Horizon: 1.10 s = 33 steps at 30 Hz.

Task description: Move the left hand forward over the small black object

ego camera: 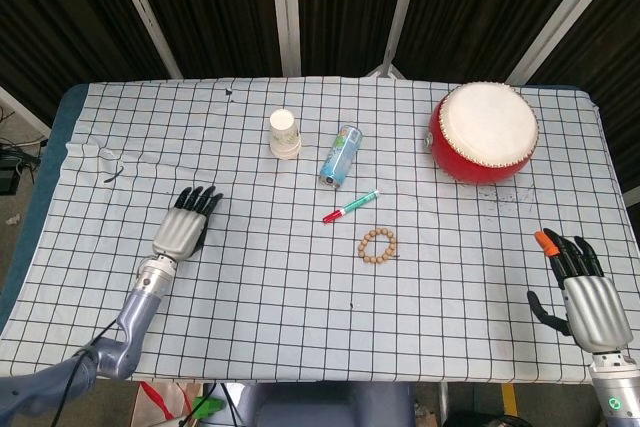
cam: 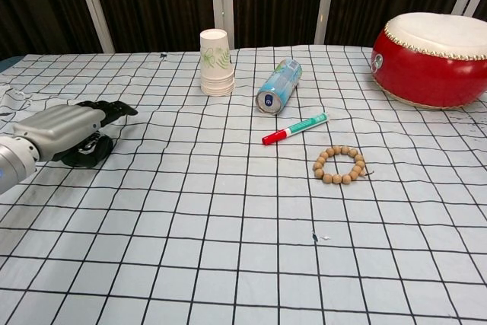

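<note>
My left hand (ego camera: pixel 184 225) hovers flat over the small black object, fingers stretched forward and apart, holding nothing. In the head view the hand hides the object almost completely. In the chest view the left hand (cam: pixel 67 129) covers most of it, and only the dark rim of the small black object (cam: pixel 85 155) shows beneath the palm. I cannot tell whether the palm touches it. My right hand (ego camera: pixel 583 285) stays open near the table's front right corner, fingers spread, holding nothing.
A stack of paper cups (ego camera: pixel 285 134) and a lying can (ego camera: pixel 341 155) sit at the back middle. A green and red marker (ego camera: pixel 350 206) and a bead bracelet (ego camera: pixel 378 246) lie mid-table. A red drum (ego camera: pixel 484 132) stands back right.
</note>
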Tool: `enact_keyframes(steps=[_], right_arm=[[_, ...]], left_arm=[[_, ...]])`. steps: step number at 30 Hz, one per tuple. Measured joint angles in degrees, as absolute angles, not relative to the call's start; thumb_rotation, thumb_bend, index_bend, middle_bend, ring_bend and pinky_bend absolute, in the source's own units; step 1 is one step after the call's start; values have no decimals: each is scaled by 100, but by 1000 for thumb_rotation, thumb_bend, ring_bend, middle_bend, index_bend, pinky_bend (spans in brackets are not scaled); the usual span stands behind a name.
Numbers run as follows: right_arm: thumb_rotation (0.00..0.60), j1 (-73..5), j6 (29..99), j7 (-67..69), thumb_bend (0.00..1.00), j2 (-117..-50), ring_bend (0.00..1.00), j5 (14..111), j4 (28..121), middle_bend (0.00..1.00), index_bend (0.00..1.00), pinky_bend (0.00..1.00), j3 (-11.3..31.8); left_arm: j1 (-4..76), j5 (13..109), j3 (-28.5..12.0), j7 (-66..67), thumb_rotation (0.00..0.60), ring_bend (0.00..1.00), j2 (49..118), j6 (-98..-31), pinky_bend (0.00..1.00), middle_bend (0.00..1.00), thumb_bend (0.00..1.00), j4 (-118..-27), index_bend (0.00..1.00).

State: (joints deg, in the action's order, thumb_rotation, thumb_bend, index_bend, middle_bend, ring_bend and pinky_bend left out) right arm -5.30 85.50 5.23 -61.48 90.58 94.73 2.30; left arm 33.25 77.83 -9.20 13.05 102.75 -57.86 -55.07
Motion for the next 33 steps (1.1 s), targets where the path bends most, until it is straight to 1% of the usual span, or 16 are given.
enact_keyframes(steps=[18, 22, 25, 28, 31, 33], right_arm=[[600, -514, 8624, 548, 404, -6130, 116, 9149, 9511, 83, 46, 40, 209], [600, -501, 8659, 548, 404, -6120, 116, 9177, 9526, 83, 46, 39, 204], [600, -500, 8670, 541, 403, -6119, 116, 9196, 9532, 83, 46, 39, 202], [600, -501, 8673, 531, 404, -6123, 116, 9213, 9532, 83, 46, 40, 195], [600, -502, 8673, 521, 404, -6128, 116, 9229, 9535, 83, 46, 39, 188], [600, -503, 8679, 517, 403, -6130, 116, 9248, 9548, 83, 46, 40, 184]], left_arm=[[3335, 7664, -743, 1335, 600, 0, 10522, -5639, 0, 0, 1000, -5106, 0], [3340, 7695, -771, 1355, 600, 0, 10465, -5769, 0, 0, 1000, -5184, 0], [3338, 7768, -817, 1407, 600, 0, 10329, -5999, 0, 0, 1000, -5421, 0], [3306, 7887, -891, 1512, 600, 0, 10091, -6399, 0, 0, 1000, -5876, 0], [3226, 8037, -969, 1677, 600, 0, 9735, -6856, 0, 0, 1000, -6583, 0], [3133, 8148, -1014, 1834, 600, 0, 9415, -7181, 0, 0, 1000, -7216, 0]])
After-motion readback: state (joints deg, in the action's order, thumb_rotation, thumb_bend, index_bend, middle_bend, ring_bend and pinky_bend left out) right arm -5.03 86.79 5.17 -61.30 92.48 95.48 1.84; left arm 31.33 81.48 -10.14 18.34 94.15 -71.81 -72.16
